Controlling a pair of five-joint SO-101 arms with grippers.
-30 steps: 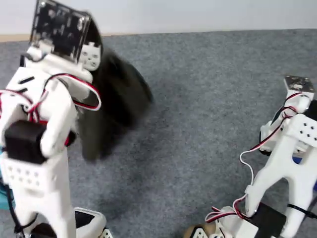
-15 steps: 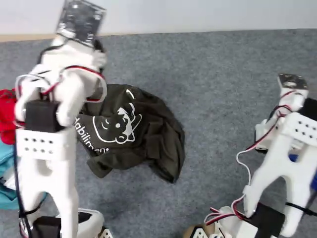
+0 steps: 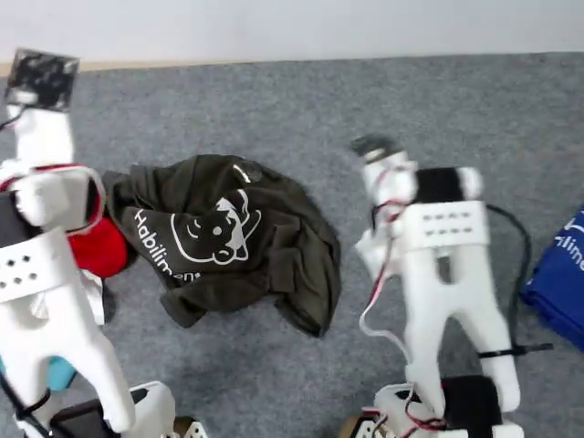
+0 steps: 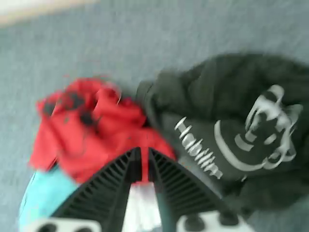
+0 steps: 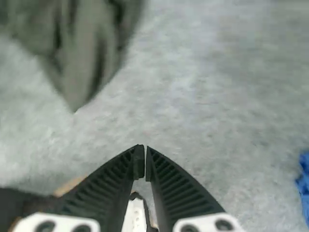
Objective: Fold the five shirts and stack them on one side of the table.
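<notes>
We see the left gripper (image 4: pixel 143 153) with fingers closed tip to tip, poised over the red shirt (image 4: pixel 91 125). The dark shirt (image 4: pixel 231 130) touches the red one on one side, the teal shirt (image 4: pixel 43 198) on the other. Right gripper (image 5: pixel 144 150) has its fingers together too, over bare mat (image 5: pixel 217 72). In the high view we have the dark shirt crumpled centre-left, print up, between the two arms. The red shirt sits at the left edge, partly behind the left arm (image 3: pixel 41 265), with the teal shirt at lower left. The blue shirt (image 3: pixel 558 278) lies at the right edge, past the right arm (image 3: pixel 443 246).
</notes>
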